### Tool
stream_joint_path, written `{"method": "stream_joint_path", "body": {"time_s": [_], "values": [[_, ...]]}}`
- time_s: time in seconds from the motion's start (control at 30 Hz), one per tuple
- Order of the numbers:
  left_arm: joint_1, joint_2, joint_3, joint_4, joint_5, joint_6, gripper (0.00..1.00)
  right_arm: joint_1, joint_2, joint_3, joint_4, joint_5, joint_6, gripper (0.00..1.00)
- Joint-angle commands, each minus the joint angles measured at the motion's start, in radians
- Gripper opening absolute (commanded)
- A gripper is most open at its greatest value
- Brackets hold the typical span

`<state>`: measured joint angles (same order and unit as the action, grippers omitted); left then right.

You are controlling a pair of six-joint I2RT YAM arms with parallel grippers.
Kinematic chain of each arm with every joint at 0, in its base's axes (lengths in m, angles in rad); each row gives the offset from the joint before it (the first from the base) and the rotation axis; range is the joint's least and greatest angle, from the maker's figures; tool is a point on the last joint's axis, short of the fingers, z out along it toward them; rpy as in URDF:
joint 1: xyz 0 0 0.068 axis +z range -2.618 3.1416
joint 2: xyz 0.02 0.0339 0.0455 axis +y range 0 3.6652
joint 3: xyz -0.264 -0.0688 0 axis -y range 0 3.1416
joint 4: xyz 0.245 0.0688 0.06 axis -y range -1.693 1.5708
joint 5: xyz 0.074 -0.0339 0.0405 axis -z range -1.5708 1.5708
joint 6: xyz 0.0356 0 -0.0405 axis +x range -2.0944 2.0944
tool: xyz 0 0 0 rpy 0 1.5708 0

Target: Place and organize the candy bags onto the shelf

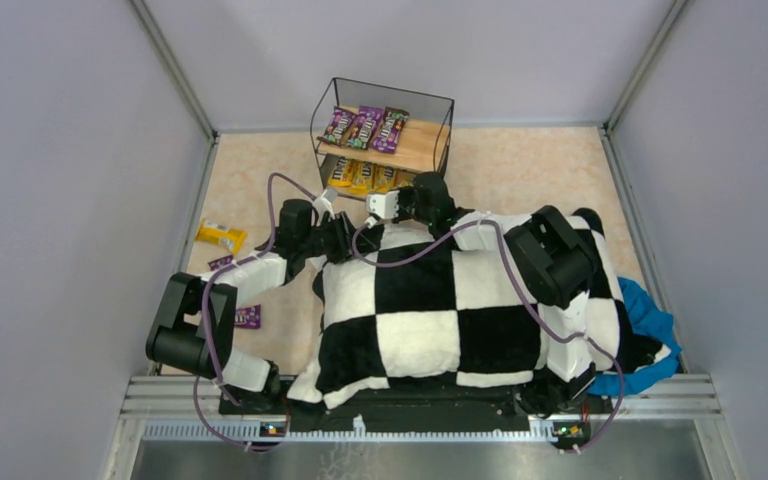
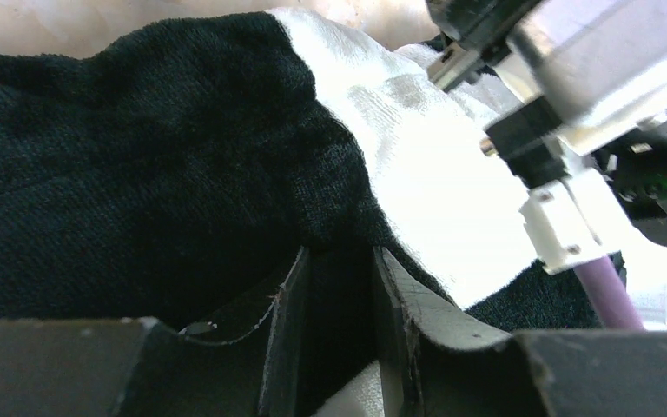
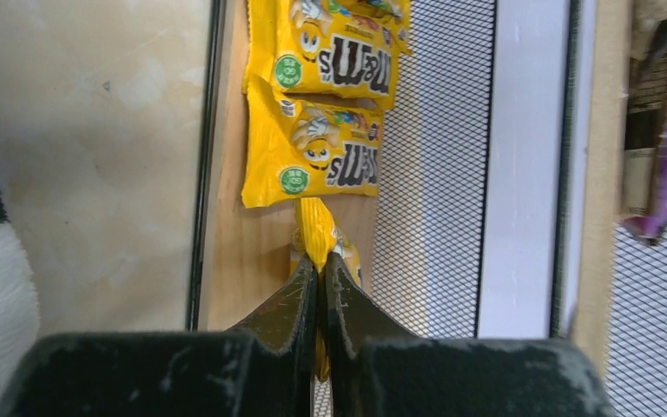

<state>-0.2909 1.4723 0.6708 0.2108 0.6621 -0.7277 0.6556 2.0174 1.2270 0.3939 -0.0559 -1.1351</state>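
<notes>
Lying loose on the floor at far left are one stray yellow bag and two stray purple bags. The left gripper noses into the checkered cushion, jaws narrowly apart; whether it grips the cloth I cannot tell. The shelf carries three purple bags on top. The right gripper, clamped on a pinched yellow bag, crowds the lower board, where three flat yellow bags read "m&m's". A blue cloth lies far right.

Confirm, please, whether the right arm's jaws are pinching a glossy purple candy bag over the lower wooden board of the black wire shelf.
Only the colour is wrong: in the right wrist view the right arm's jaws pinch a glossy yellow candy bag over that lower wooden board.
</notes>
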Motion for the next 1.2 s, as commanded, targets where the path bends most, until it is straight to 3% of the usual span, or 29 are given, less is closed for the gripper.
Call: {"method": "stream_joint_path", "body": {"time_s": [0.0,0.57,0.73,0.93,1.17], "values": [[-0.016,0.010,-0.046,-0.098,0.026,0.027,0.40,-0.044,0.045,0.055,0.074,-0.135,-0.035,0.00],[-0.017,-0.026,-0.047,-0.107,0.024,0.024,0.41,-0.120,0.180,0.206,-0.036,-0.299,-0.096,0.00],[-0.017,-0.042,-0.057,-0.108,0.023,0.025,0.42,-0.126,0.172,0.225,-0.090,-0.315,-0.104,0.12],[-0.017,-0.042,-0.045,-0.120,0.031,0.039,0.42,-0.129,0.122,0.208,-0.166,-0.371,-0.109,0.46],[-0.017,-0.039,-0.020,-0.142,0.031,0.054,0.43,-0.126,0.041,0.150,-0.152,-0.392,-0.026,0.58]]}}
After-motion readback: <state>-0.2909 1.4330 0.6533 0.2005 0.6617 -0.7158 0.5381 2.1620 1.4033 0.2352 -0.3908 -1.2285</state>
